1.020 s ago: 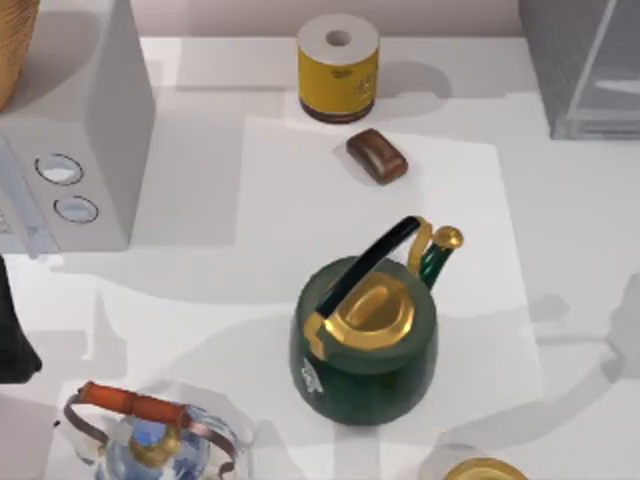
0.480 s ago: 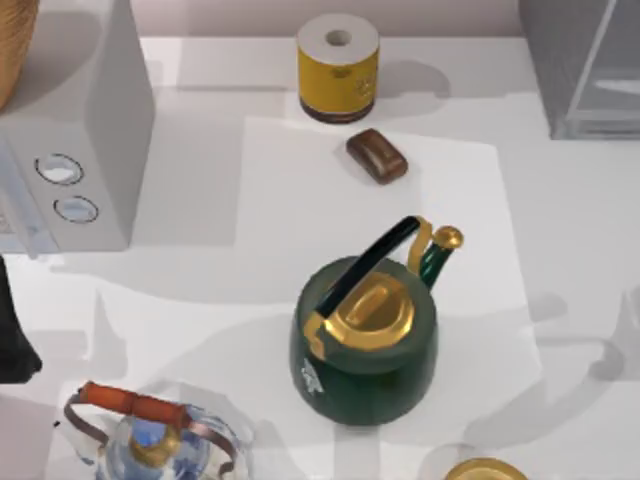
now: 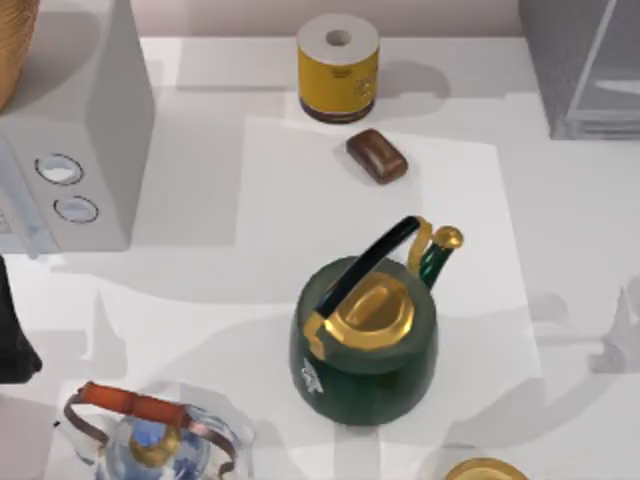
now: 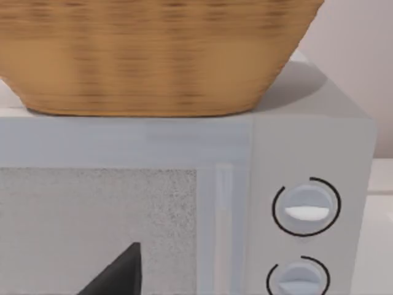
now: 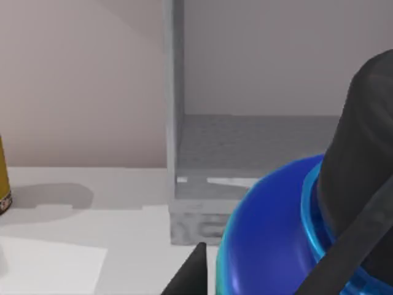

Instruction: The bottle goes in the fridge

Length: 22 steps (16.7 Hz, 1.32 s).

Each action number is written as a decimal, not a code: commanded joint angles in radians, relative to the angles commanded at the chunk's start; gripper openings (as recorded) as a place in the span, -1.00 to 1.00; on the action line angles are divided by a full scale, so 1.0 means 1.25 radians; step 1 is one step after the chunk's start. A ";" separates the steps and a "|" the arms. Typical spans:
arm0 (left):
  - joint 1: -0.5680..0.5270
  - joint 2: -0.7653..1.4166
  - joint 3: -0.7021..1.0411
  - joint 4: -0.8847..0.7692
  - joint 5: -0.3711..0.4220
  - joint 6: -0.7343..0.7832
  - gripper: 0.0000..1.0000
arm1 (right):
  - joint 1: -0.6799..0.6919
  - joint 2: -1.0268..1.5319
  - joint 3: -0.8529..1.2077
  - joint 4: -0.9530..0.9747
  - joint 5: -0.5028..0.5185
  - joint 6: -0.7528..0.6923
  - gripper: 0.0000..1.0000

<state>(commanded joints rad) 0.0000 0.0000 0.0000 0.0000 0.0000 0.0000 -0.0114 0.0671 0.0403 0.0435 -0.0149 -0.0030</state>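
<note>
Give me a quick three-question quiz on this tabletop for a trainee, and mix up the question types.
1. Multiple choice: the left arm is parked by the microwave. What sits on top of it? A: a wicker basket. B: a plate. C: a book.
2. True or false: the green kettle lies on its side.
3. Fill in: the right gripper has its jaws around the blue bottle, facing the open ____.

Key: 1 A. 2 False, it stands upright. 3 The fridge.
</note>
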 joint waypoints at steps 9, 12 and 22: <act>0.000 0.000 0.000 0.000 0.000 0.000 1.00 | -0.067 0.577 0.272 0.313 -0.086 0.005 -0.98; 0.000 0.000 0.000 0.000 0.000 0.000 1.00 | -0.098 0.848 0.391 0.449 -0.119 0.007 -0.98; 0.000 0.000 0.000 0.000 0.000 0.000 1.00 | -0.199 1.558 0.714 0.817 -0.187 0.012 -0.98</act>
<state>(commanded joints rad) 0.0000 0.0000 0.0000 0.0000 0.0000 0.0000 -0.2602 2.0145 0.9324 1.0651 -0.2491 0.0121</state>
